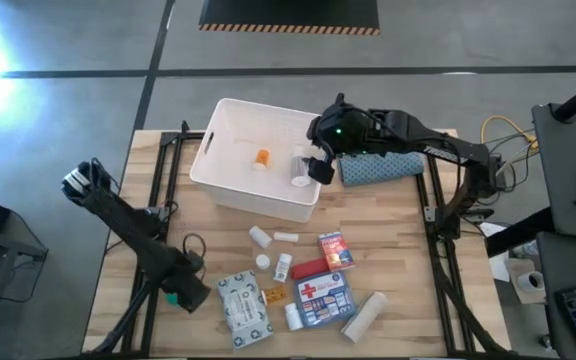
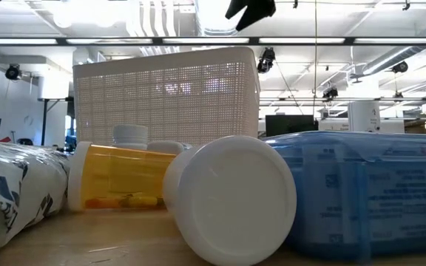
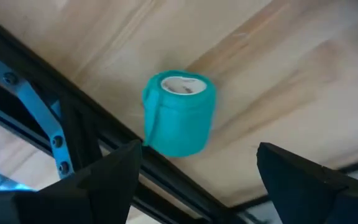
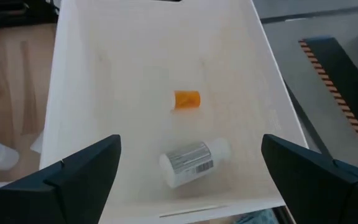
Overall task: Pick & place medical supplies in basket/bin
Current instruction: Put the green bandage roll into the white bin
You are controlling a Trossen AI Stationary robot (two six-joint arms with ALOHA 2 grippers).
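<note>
The right gripper (image 1: pixel 320 168) hangs over the white bin (image 1: pixel 230 120), fingers spread and empty; a white pill bottle (image 4: pixel 193 161) and orange vial (image 4: pixel 187 99) lie inside. This looks like a drop just made. Next it should swing toward 6 o'clock for the remaining supplies (image 1: pixel 298 280). The left gripper (image 1: pixel 173 296) is moving at 8 o'clock, open above a teal roll (image 3: pixel 179 112).

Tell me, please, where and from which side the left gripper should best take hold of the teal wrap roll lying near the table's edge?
Grip the teal wrap roll across its round side wall, coming straight down from above. It looks to stand on end, core facing up, so the curved wall is free on both sides. The left gripper is open wider than the roll, hovering close by.
</note>
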